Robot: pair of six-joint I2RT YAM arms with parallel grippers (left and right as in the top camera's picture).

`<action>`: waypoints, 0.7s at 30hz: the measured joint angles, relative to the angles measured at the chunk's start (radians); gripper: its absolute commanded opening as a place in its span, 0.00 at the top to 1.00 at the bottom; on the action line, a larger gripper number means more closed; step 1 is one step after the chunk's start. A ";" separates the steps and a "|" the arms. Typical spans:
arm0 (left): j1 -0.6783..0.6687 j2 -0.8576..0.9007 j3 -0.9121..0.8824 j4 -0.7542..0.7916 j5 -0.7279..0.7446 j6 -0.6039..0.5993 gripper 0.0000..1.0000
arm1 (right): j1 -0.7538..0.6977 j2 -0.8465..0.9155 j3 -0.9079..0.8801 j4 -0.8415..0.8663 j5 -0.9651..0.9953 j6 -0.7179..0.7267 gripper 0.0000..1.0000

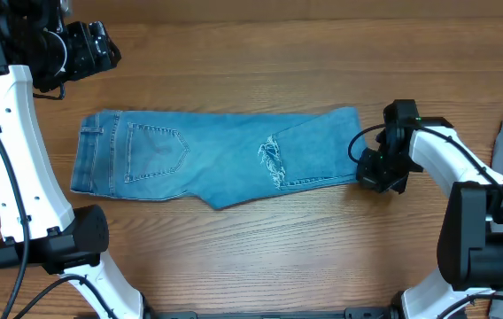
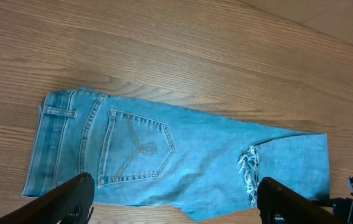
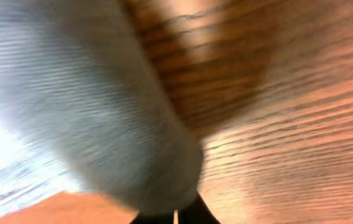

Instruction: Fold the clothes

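No legible text, label, brand or number on the jeans point(image 1: 216, 159) or elsewhere.

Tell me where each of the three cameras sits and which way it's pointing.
Overhead: above the table, straight down on the jeans; shows left arm, left tool top-left, right arm, right tool at the folded end of the legs.
Left wrist: high up, tilted down at the whole jeans; its open fingers frame the bottom edge.
Right wrist: low, blurred, against denim and wood; its shut fingertips at the bottom.
Shared: overhead and left wrist both show the back pocket and ripped knee.
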 measured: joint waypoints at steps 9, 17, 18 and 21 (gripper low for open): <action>-0.006 0.000 0.000 0.000 0.000 0.000 0.13 | 0.052 -0.141 0.061 0.026 -0.251 -0.097 0.59; -0.006 0.000 0.000 0.000 0.000 0.000 0.13 | 0.309 -0.069 0.061 0.175 -0.205 -0.018 0.50; -0.006 0.000 0.000 0.000 0.000 0.000 0.12 | 0.343 -0.049 0.061 0.192 -0.186 -0.006 0.47; -0.006 0.000 0.000 0.000 0.000 0.000 0.12 | 0.416 -0.002 0.061 0.230 -0.112 0.031 0.44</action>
